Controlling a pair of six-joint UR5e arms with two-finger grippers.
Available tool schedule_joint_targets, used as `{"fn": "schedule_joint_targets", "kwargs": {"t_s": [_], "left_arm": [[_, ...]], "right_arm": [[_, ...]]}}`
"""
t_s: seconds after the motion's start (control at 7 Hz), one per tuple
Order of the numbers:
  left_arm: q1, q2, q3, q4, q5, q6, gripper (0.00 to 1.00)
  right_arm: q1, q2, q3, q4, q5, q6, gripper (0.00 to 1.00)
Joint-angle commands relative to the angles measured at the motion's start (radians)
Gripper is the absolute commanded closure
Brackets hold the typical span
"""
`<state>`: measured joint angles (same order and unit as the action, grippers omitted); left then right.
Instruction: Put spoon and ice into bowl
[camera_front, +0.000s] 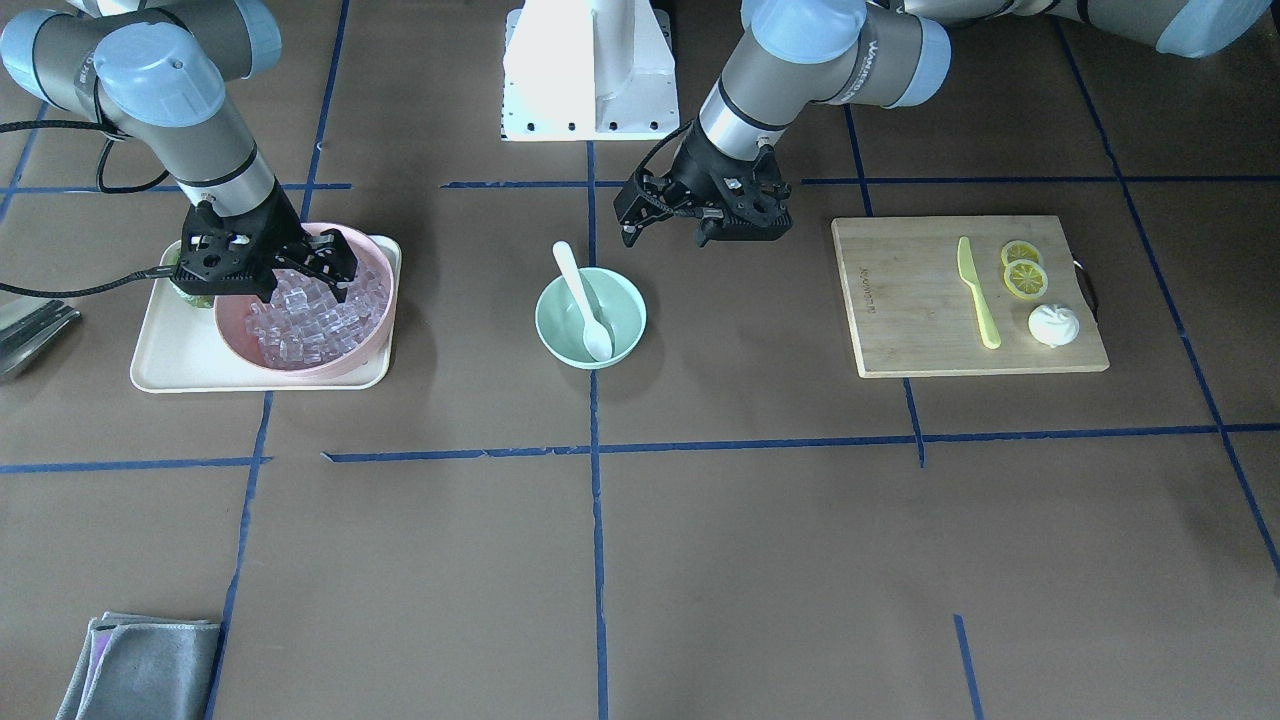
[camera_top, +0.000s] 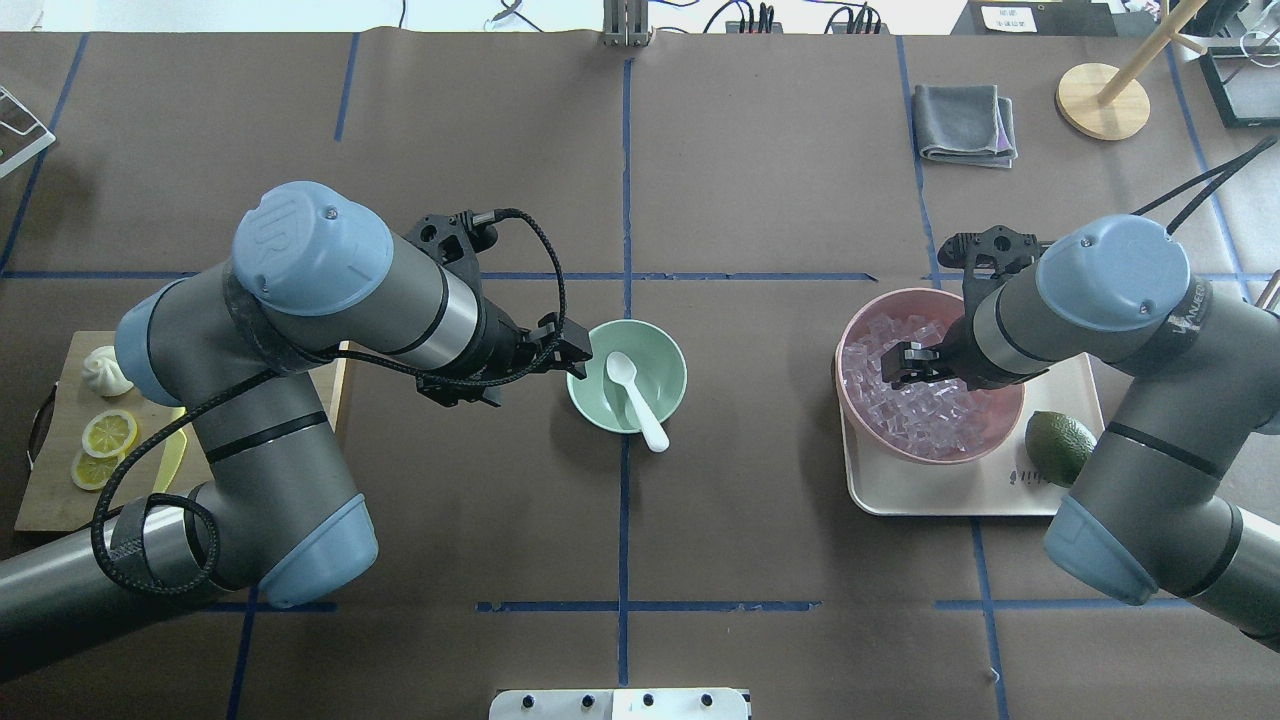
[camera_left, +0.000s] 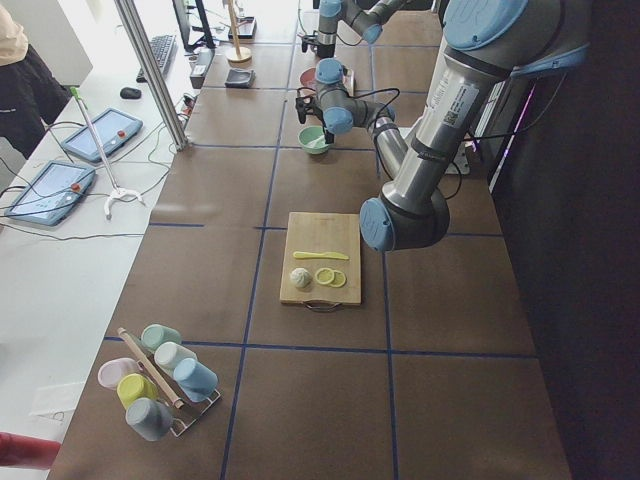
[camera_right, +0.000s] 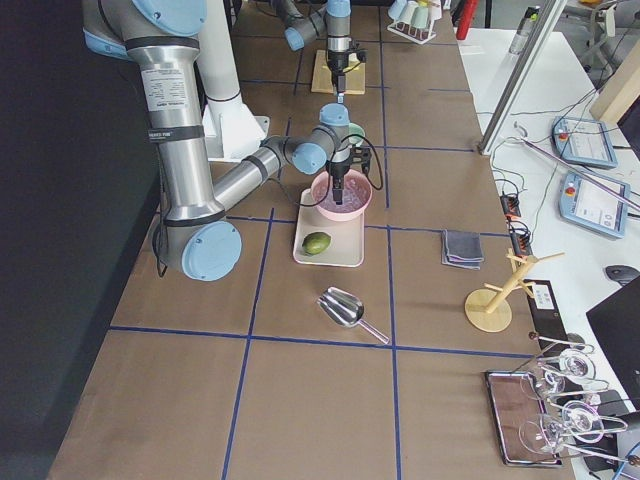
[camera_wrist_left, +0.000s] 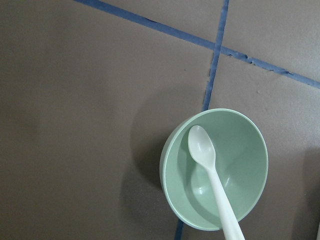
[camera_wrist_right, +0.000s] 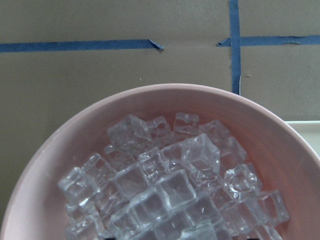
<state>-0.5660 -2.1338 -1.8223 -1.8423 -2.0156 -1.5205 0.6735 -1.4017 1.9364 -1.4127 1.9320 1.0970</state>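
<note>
The white spoon (camera_front: 583, 300) lies in the mint-green bowl (camera_front: 625, 292) at the table's middle, scoop on the bottom and handle leaning over the rim. Both show in the overhead view (spoon (camera_top: 636, 396), bowl (camera_top: 664, 352)) and in the left wrist view (spoon (camera_wrist_left: 213, 181), bowl (camera_wrist_left: 251, 150)). My left gripper (camera_front: 665, 238) is open and empty, just beside the bowl (camera_top: 576, 358). Clear ice cubes (camera_front: 310, 320) are heaped in a pink bowl (camera_front: 245, 345). My right gripper (camera_front: 292, 283) is open, low over the ice (camera_top: 905, 366). The right wrist view shows the ice (camera_wrist_right: 170, 195) close below.
The pink bowl (camera_top: 880, 308) stands on a cream tray (camera_top: 960, 492) with a green avocado (camera_top: 1060, 445). A wooden cutting board (camera_front: 920, 330) holds a yellow-green knife (camera_front: 977, 292), lemon slices (camera_front: 1024, 270) and a white bun (camera_front: 1053, 325). A grey cloth (camera_front: 140, 668) and a metal scoop (camera_right: 345, 308) lie farther off.
</note>
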Motion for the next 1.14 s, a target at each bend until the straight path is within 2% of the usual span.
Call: {"fn": "schedule_joint_targets", "kwargs": {"t_s": [0.0, 0.29, 0.57, 0.86, 1.0], "left_arm": [[0.0, 0.0, 0.0, 0.0, 0.0, -0.001, 0.01], [0.0, 0.0, 0.0, 0.0, 0.0, -0.001, 0.01], [0.0, 0.0, -0.008, 0.0, 0.0, -0.003, 0.01], [0.0, 0.0, -0.014, 0.0, 0.0, -0.003, 0.01], [-0.006, 0.002, -0.024, 0.0, 0.0, -0.001, 0.01]], "right_arm": [[-0.002, -0.005, 0.0, 0.0, -0.002, 0.0, 0.41], [0.0, -0.005, 0.003, 0.0, -0.001, 0.0, 0.74], [0.003, -0.014, 0.012, 0.0, 0.004, -0.002, 0.98], [0.008, 0.01, 0.053, 0.0, 0.013, -0.002, 1.0], [0.008, 0.062, 0.053, -0.002, 0.012, 0.015, 1.0]]}}
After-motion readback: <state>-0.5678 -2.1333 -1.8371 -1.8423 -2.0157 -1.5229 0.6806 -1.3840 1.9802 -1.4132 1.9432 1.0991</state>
